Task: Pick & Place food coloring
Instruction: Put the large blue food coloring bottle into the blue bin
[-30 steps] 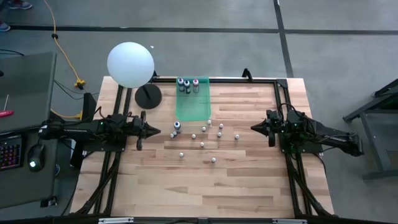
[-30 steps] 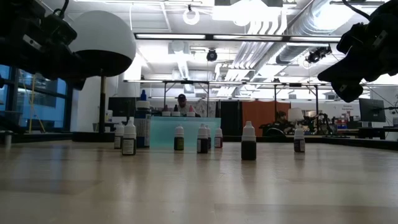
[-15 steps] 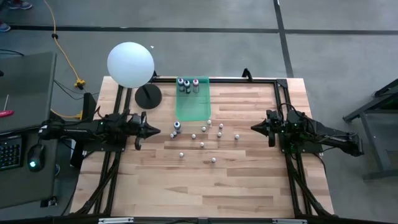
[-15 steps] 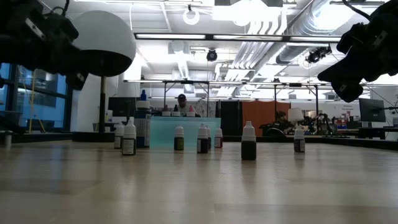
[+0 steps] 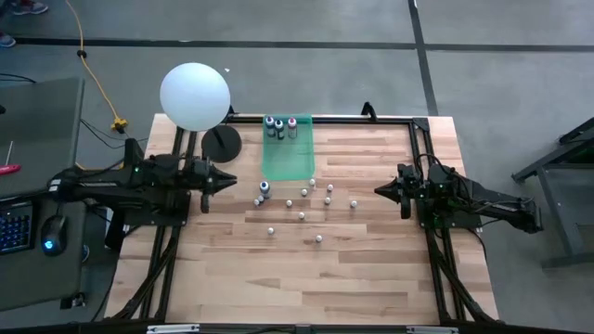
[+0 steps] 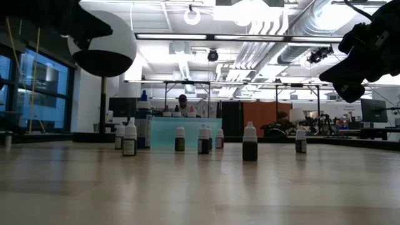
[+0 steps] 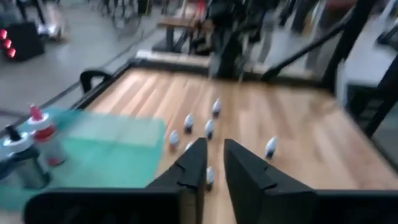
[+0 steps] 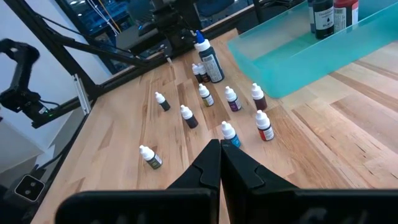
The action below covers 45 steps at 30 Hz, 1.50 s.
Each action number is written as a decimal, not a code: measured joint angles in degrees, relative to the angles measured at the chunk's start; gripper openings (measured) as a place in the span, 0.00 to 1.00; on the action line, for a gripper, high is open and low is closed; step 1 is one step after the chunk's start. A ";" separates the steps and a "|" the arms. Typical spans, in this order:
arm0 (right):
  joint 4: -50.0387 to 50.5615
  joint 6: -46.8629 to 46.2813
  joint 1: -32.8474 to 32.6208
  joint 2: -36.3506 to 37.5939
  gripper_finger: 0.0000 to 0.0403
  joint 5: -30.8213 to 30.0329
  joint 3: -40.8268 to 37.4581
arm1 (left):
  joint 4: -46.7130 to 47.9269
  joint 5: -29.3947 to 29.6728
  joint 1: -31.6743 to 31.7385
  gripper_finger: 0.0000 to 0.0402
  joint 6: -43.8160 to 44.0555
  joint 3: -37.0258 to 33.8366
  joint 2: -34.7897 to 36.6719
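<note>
The left end effector (image 5: 228, 180) hangs over the bench (image 5: 362, 269) near the lamp (image 5: 194, 96), its fingers a little apart and holding nothing; it looks like the reach step, with no bottle picked yet; next it must drop down over one small bottle and squeeze gently; the food coloring (image 5: 303, 201) stands in a loose bunch just beside the green tray (image 5: 288, 160), and three bottles are already inside it; the right end effector (image 5: 381, 190) waits at its side, pinched closed and empty; behind is a big bright workshop with a person far off.
</note>
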<state>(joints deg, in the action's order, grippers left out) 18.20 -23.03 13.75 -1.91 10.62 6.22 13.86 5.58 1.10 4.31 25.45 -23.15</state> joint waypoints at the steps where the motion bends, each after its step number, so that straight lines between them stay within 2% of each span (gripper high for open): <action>1: 0.00 0.03 -0.01 0.00 0.00 -0.01 0.00 | 2.16 0.99 0.00 0.17 -0.28 2.34 -2.37; 7: 0.00 0.07 0.00 0.00 0.00 0.00 0.00 | 14.52 5.85 0.02 0.29 -1.43 17.62 -16.97; 15: 0.00 0.05 -0.01 0.00 0.00 -0.01 0.00 | 38.76 5.66 0.04 0.37 -4.16 39.00 -34.33; 18: 0.00 0.02 -0.01 0.00 0.00 -0.01 0.00 | 43.41 3.82 0.04 0.39 -5.35 44.26 -39.67; 23: 0.00 0.00 -0.01 0.00 0.00 0.00 0.00 | 46.13 -0.88 0.04 0.44 -7.07 46.47 -46.10; 35: -0.01 0.07 0.00 0.00 0.00 0.01 0.00 | 42.48 1.56 0.20 0.64 -8.75 46.45 -58.92; 39: -0.04 0.04 0.00 0.00 0.00 -0.01 0.00 | 42.19 0.49 3.90 0.66 -8.97 46.43 -60.62; 45: -0.04 0.07 -0.01 0.02 0.00 -0.21 0.00 | 40.56 -7.01 13.13 0.66 -9.71 46.43 -60.47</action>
<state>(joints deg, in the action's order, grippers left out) 18.15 -22.96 13.74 -1.89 10.41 6.22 54.42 -1.43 14.23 -5.40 71.88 -83.62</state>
